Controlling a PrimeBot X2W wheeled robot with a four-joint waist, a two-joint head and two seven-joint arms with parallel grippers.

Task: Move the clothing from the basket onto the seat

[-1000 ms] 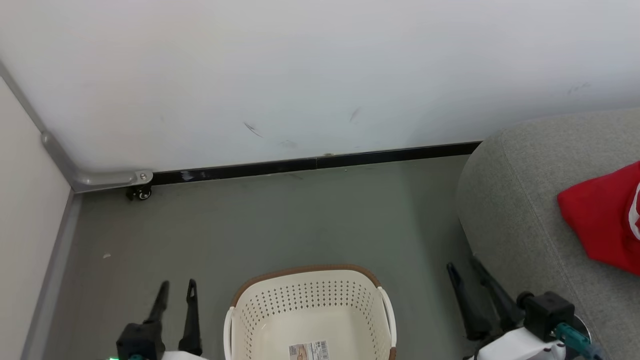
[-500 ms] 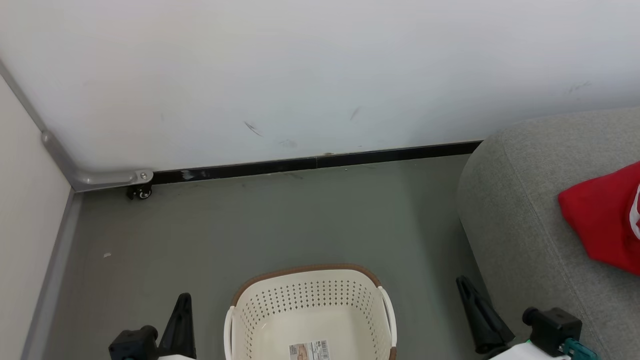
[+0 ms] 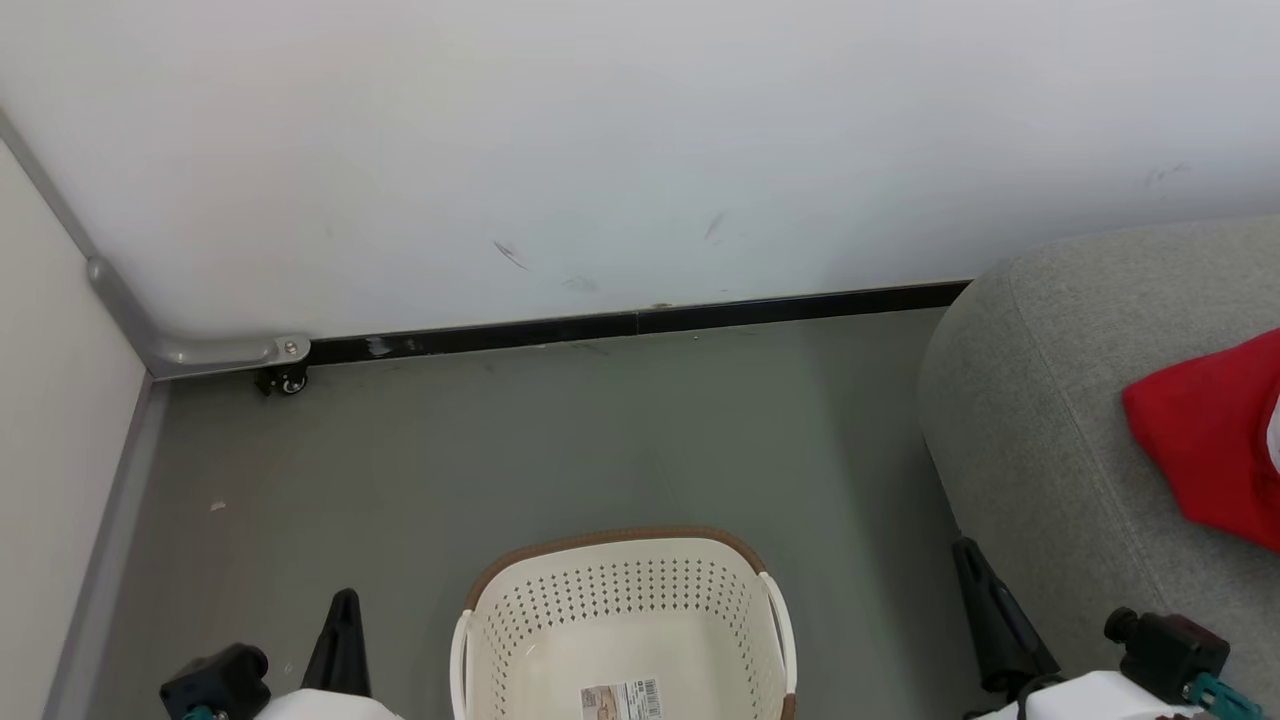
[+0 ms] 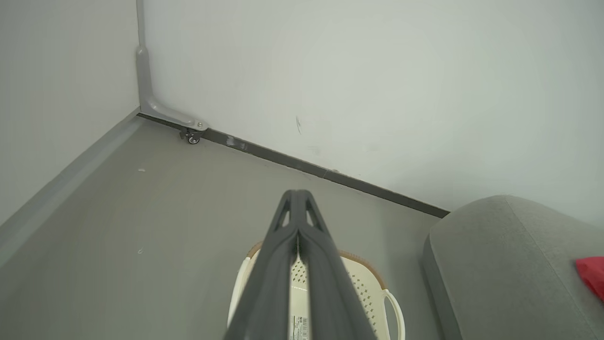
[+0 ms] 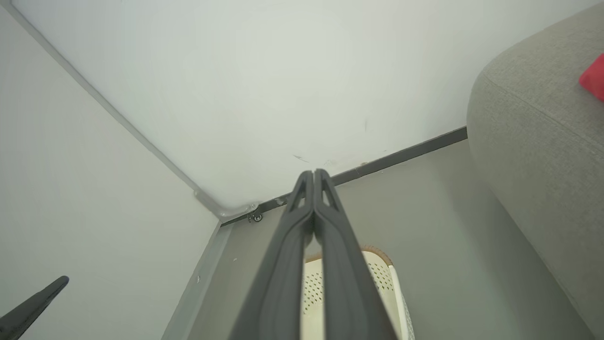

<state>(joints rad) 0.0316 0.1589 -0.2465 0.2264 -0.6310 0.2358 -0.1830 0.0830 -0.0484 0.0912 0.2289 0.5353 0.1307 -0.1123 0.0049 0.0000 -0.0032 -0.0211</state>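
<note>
The clothing point(image 3: 1215, 445), a red heap, lies on the seat point(image 3: 1040, 430) at the right edge of the head view, partly cut off by the frame. The basket point(image 3: 620, 610) at bottom centre shows a bare floor with a label. Its near end is out of frame, so a garment left there could be missed. The left gripper point(image 4: 296, 198) and right gripper point(image 5: 314, 175) flank it, fingers pressed together on nothing. The right arm, close beside the seat, could brush the cloth off.
</note>
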